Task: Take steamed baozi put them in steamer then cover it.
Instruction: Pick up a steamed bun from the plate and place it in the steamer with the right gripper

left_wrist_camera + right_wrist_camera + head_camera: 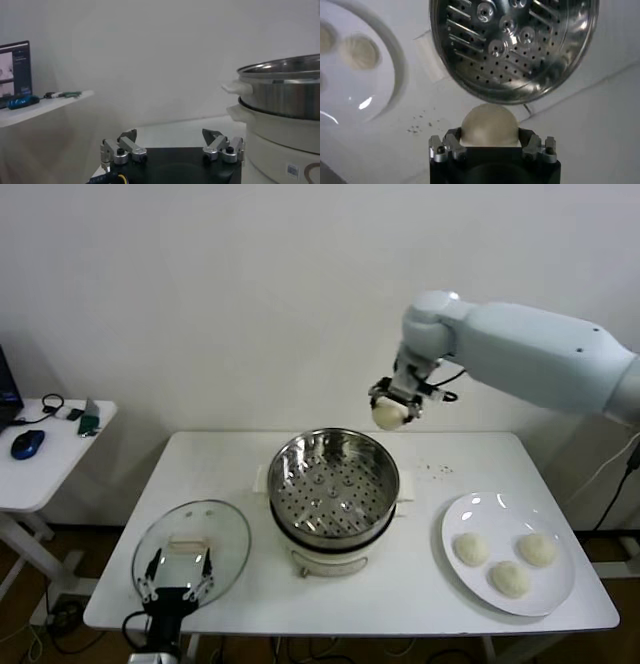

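My right gripper point(390, 410) is shut on one pale baozi point(387, 415) and holds it in the air just beyond the far right rim of the steamer point(334, 484). The right wrist view shows the bun point(488, 125) between the fingers, with the empty perforated basket point(512, 45) beyond it. Three more baozi point(471, 549) point(537, 548) point(509, 578) lie on the white plate point(478, 509) at the right. The glass cover point(190, 546) lies flat on the table at the front left. My left gripper point(175, 578) is open and empty, low by the cover's near edge.
A side table point(45, 444) with a blue mouse and cables stands at the far left. Small dark crumbs point(436, 469) lie on the table behind the plate. The pot's wall point(282, 120) stands close beside my left gripper point(171, 145).
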Controlling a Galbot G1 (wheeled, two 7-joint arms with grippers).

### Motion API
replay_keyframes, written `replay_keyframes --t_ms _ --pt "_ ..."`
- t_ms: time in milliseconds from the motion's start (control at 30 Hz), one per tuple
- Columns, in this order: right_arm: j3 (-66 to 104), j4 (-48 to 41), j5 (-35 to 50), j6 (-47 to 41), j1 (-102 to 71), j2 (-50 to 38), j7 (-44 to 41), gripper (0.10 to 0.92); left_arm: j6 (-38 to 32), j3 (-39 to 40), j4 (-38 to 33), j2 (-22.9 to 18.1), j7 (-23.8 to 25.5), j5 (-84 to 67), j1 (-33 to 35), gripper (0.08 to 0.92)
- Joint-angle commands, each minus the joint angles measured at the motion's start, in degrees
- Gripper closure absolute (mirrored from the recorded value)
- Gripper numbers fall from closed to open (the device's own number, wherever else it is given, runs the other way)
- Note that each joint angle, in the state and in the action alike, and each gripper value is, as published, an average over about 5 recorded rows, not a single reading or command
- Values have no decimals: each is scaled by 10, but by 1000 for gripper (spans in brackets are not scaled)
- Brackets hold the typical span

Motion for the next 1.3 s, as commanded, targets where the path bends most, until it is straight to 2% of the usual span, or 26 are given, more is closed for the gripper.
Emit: replay_keyframes --t_ms 33,533,1067,1300 --pt "16 2 -122 67 -55 104 7 290 0 0 -1 1 0 0 2 177" --pt "27 -76 -184 73 -157 153 10 292 -2 -2 -2 1 -1 0 9 177" --pt "34 -85 -201 68 -172 142 9 286 -2 -7 0 4 -1 -6 9 177" --pt "37 -77 -191 57 -169 132 5 217 -2 -7 0 3 -2 -6 10 177"
